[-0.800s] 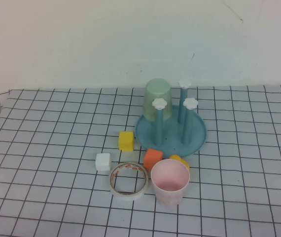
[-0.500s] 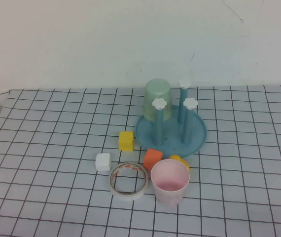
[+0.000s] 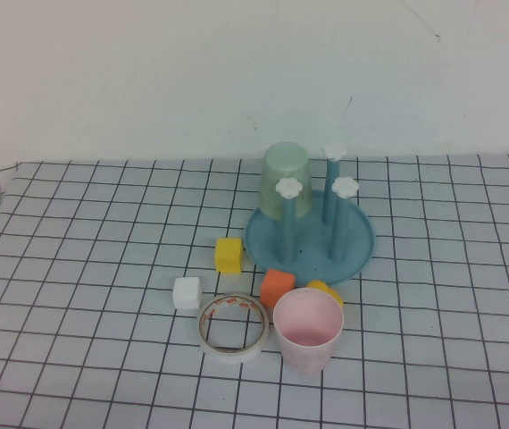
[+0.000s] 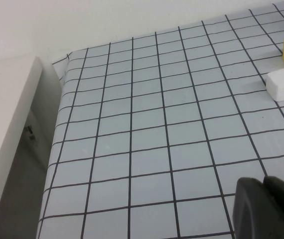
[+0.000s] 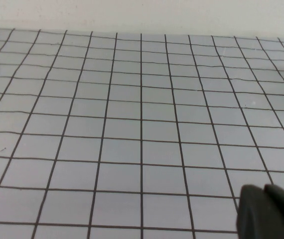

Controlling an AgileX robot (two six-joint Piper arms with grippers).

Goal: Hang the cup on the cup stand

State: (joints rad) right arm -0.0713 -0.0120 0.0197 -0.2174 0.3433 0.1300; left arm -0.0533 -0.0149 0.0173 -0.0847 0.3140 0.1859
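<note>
Tabletop (image 3: 76,268): covered by a grey sheet ruled with a black grid, backed by a pale wall.

Cup (image 3: 308,329): pale pink, upright, mouth up, set on the tabletop near the front edge of the high view, just in front of the cup stand and apart from its posts. It is seen in the high view only.

Cup stand (image 3: 310,239): round blue dish with thin blue posts capped by white flowers. A green cup (image 3: 287,180) is carried upside down over the rear left post. In the wrist views only slivers of the blue rim are caught at the picture edges.

Loose items: a roll of tape (image 3: 233,326) is laid flat, just left of the cup; an orange block (image 3: 277,288) and a yellow rounded piece (image 3: 325,292) lie between cup and dish; a yellow cube (image 3: 229,255) and a white cube (image 3: 187,292) lie to the left. The two cubes are also picked up by the left wrist view.

Left claw (image 4: 266,209): absent from the high view; a dark part is seen in its own wrist view, above bare grid well left of the cubes. It is pressed together, holding nothing.

Right claw (image 5: 269,211): likewise shown only by its wrist view, over bare grid to the right of the stand. It is shut, holding nothing.
</note>
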